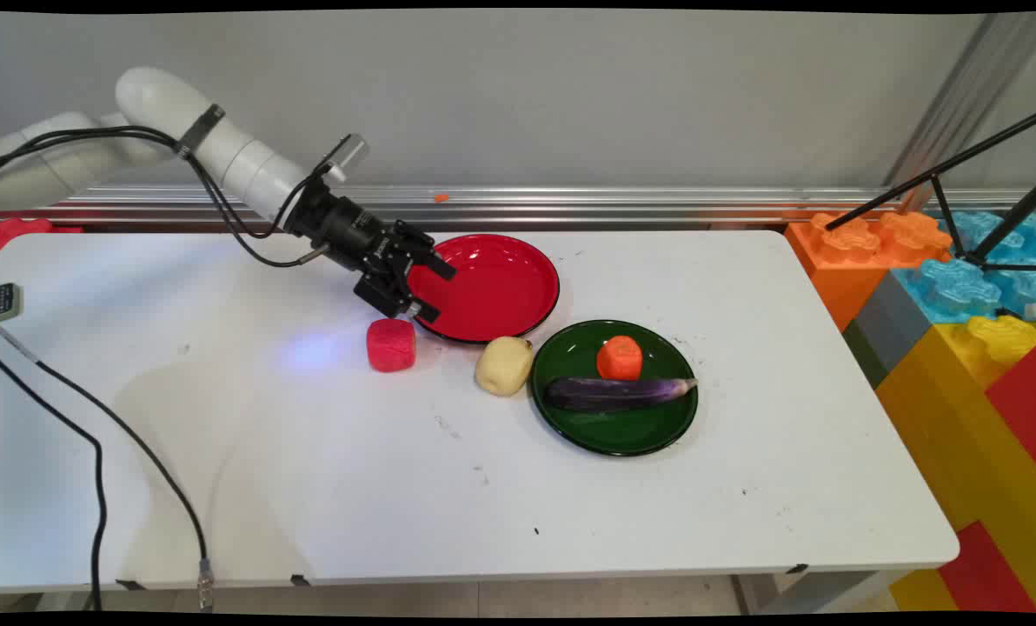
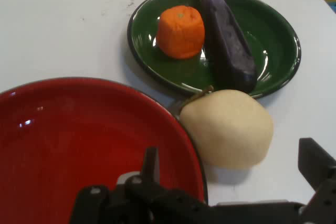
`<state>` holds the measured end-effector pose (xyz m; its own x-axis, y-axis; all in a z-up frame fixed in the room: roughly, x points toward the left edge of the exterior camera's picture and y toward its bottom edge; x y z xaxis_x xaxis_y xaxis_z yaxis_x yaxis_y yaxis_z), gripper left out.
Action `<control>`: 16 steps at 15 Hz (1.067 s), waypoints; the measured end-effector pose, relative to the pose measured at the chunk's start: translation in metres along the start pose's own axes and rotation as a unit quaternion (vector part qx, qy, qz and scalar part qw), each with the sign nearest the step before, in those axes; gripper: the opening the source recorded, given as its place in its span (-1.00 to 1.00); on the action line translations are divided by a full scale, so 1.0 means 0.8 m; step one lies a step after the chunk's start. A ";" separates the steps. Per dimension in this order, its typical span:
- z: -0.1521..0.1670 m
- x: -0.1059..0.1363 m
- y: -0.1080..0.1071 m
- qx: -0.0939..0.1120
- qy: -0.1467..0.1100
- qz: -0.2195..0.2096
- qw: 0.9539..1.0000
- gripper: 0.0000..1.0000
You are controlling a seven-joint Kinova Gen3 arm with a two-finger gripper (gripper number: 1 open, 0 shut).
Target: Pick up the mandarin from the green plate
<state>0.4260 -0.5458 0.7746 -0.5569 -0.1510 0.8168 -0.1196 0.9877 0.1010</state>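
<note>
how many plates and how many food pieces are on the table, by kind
Plates: 2, the red plate and the green plate
Food pieces: 4, the pink chunk, the pale yellow piece, the orange chunk and the purple eggplant
Total: 6

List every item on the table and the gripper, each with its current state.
gripper: open, empty, low over the red plate's near-left rim
red plate: empty
green plate: holds two items
orange piece: upright on the green plate
eggplant: lying on the green plate
pale yellow piece: on the table between the plates
pink-red piece: on the table, below the gripper
</note>
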 end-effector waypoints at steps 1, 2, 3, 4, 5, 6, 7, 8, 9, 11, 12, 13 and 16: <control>0.004 0.004 -0.002 -0.002 -0.001 0.001 1.000 1.00; 0.009 0.008 -0.003 -0.004 -0.001 0.001 1.000 1.00; 0.016 0.014 -0.005 -0.007 -0.003 -0.001 1.000 1.00; 0.021 0.019 -0.007 -0.010 -0.004 -0.003 1.000 1.00; 0.028 0.024 -0.009 -0.013 -0.006 -0.007 1.000 1.00; 0.035 0.030 -0.011 -0.015 -0.008 -0.011 1.000 1.00; 0.042 0.035 -0.013 -0.017 -0.010 -0.016 1.000 1.00; 0.049 0.042 -0.015 -0.019 -0.011 -0.021 1.000 1.00; 0.058 0.049 -0.018 -0.022 -0.013 -0.026 0.999 1.00; 0.069 0.056 -0.020 -0.024 -0.015 -0.033 0.999 1.00; 0.076 0.061 -0.022 -0.026 -0.017 -0.037 0.999 1.00; 0.082 0.064 -0.023 -0.027 -0.018 -0.039 0.999 1.00; 0.104 0.076 -0.026 -0.032 -0.021 -0.048 0.998 1.00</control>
<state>0.3262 -0.5790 0.7749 -0.5793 -0.2455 0.7773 -0.1226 0.9690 0.2146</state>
